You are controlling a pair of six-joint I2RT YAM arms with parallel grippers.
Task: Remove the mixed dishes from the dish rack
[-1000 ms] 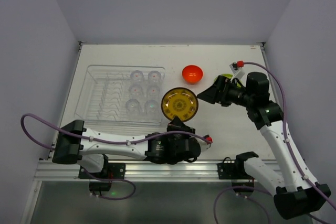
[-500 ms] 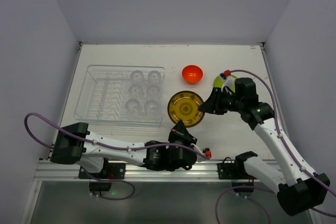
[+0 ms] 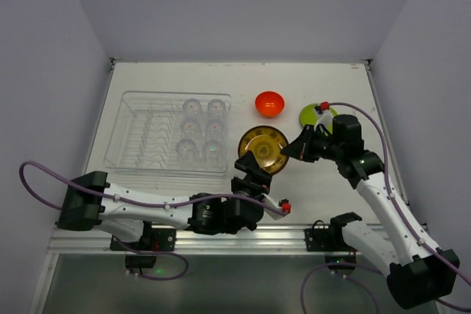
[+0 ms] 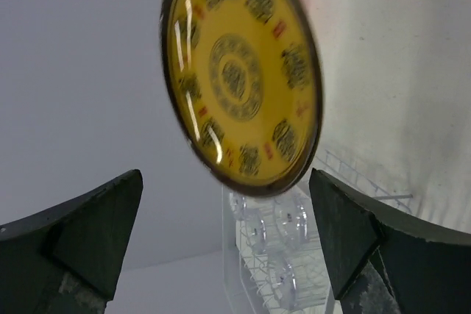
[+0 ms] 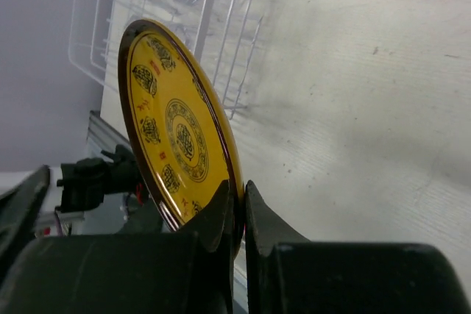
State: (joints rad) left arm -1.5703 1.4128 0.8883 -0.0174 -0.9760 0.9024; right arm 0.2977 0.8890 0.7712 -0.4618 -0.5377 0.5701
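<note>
Over the counter (image 3: 331, 82) beside the dish rack (image 3: 136, 134), the yellow plate (image 3: 263, 149) had passed to the right fingers (image 5: 268, 229), pinching its rim, the left fingers (image 4: 346, 229) spread clear; set-down likely next

Bright even light, glare streaks on plate (image 4: 241, 79) (edges slightly blurred)

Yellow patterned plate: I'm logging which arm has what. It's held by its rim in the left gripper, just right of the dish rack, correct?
No: the right gripper holds the yellow patterned plate by its rim, as the right wrist view shows. The left gripper only has its jaws open. The plate is indeed just right of the dish rack.
</note>
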